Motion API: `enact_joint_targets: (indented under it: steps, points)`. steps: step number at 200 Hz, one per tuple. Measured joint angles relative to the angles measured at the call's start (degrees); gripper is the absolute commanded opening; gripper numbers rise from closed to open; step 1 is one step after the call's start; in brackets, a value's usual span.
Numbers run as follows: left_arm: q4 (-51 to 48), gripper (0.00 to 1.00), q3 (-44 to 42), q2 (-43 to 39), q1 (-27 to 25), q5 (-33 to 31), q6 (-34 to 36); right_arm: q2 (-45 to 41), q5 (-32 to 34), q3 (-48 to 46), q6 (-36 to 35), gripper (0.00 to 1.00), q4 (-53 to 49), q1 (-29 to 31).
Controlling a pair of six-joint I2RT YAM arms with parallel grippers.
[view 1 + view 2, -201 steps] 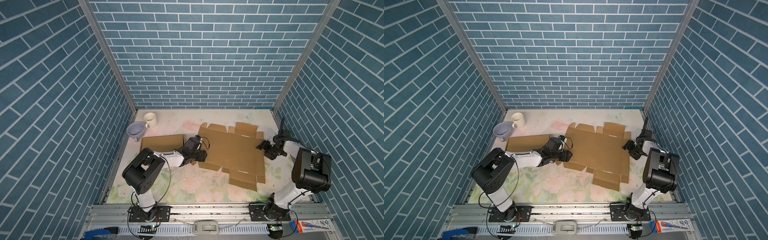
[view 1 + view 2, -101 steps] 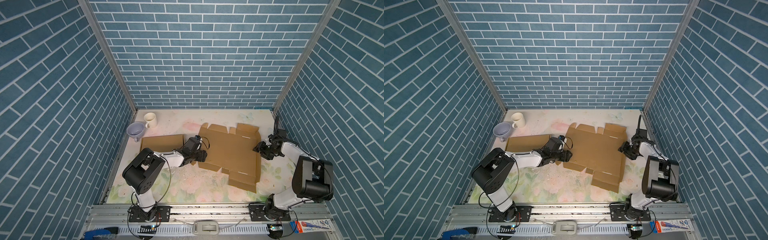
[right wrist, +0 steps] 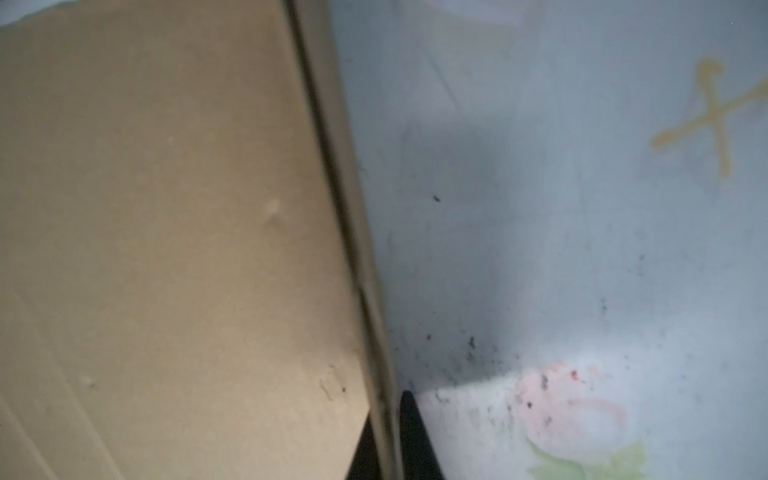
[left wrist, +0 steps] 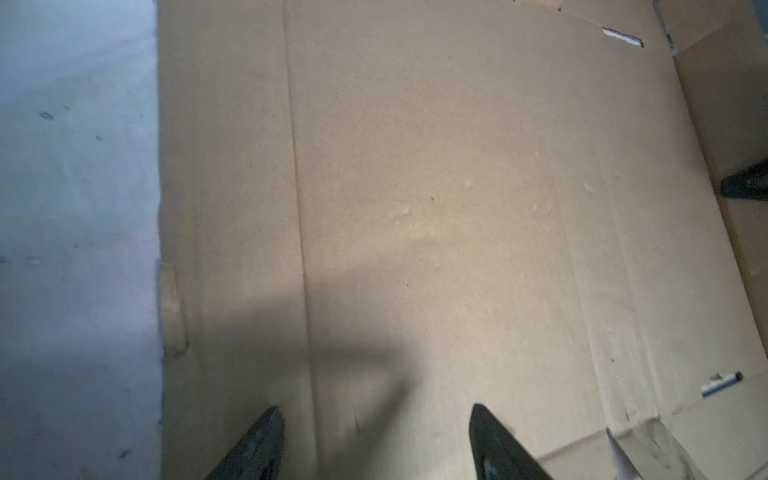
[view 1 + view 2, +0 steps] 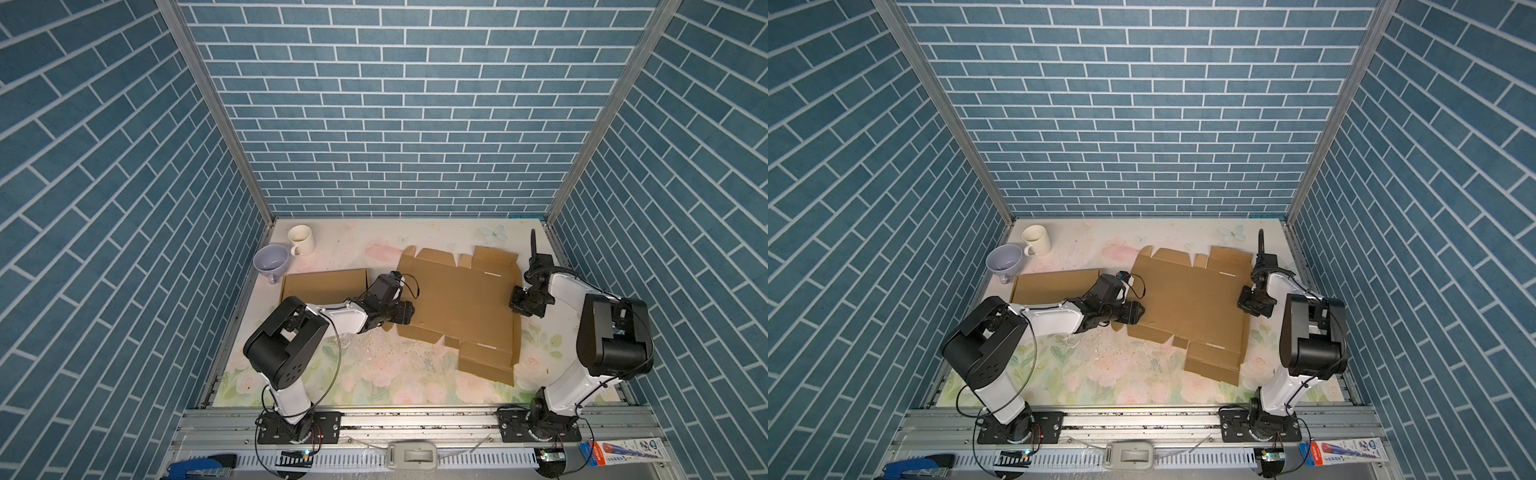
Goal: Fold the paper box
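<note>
Evidently the first side fold is in hand. The box (image 5: pixel 457 299) lies flat on the tabletop (image 5: pixel 374 374), right of centre, with its long axis running far to near and the near end skewed right. Its left edge is overhung by the left gripper (image 5: pixel 407 312), jaws apart. Its raised right edge is clamped in the right gripper (image 5: pixel 515 301). Next, that flap should be swung inward along its crease.

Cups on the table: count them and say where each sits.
2. The cream mug stands in the far left corner; the lavender cup is beside it, slightly nearer and further left. None appears hidden.
</note>
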Motion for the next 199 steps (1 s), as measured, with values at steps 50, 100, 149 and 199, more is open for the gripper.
enact_joint_targets:
  steps: [50,100,149,199]
  points:
    - [-19.74,0.78,8.20,-15.30,0.22,5.55,6.40,3.15,18.18,16.13,-8.79,0.00,-9.90,10.73]
    - [-25.44,0.78,15.50,-26.10,5.75,5.86,9.81,5.86,32.87,23.65,-27.04,0.00,-14.08,21.97]
    - [-29.18,0.78,14.47,-27.06,7.98,3.76,9.81,5.68,39.23,28.65,-48.35,0.00,-6.03,25.07]
    - [-26.73,0.78,9.53,-31.89,16.00,2.32,5.60,0.35,38.88,17.44,-71.47,0.00,18.01,34.10]
